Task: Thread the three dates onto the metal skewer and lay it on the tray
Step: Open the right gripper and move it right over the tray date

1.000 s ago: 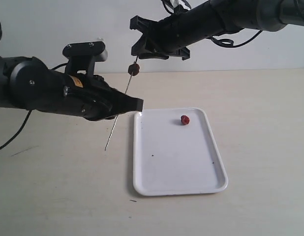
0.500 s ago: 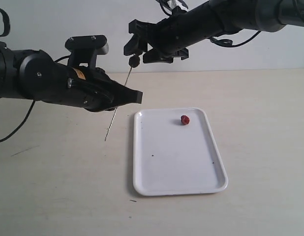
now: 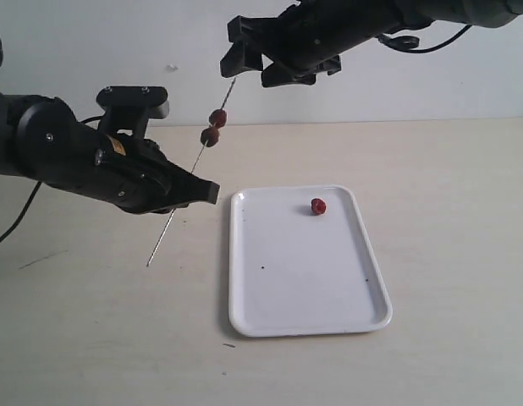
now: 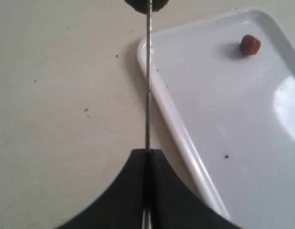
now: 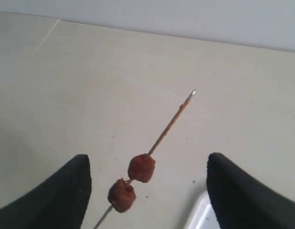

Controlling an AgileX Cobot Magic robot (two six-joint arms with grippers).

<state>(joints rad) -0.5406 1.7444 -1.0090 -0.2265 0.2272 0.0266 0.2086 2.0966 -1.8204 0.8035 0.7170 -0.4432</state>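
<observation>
- Since half a second ago, your right hand is sitting higher with its fingers spread, and your left arm is sitting lower and further from the tray. Two fruits are now showing on the rod where only one was visible.
- Your left hand is clamping the metal skewer below its middle. It is holding it tilted in the air, with the sharp end pointing up toward the right hand.
- The upper date and the lower date are sitting on the rod, nearly touching, well above the left hand's grip.
- Your right hand is gripping nothing. Its fingers are hanging wide apart on either side of the rod's tip.
- The third date is lying alone on the tray, near the far rim.
- You are working between the second and third threading, by my reading, with laying the rod down still to come.
- The next move is likely calling for the right hand to come down onto that last fruit. It would pinch it lightly and bring it back in line with the tip.
- The tip is standing just under the right hand, so you are probably needing to clear it before descending.
- The surface around the tray is carrying only a few specks, and nothing is blocking the reach.
</observation>
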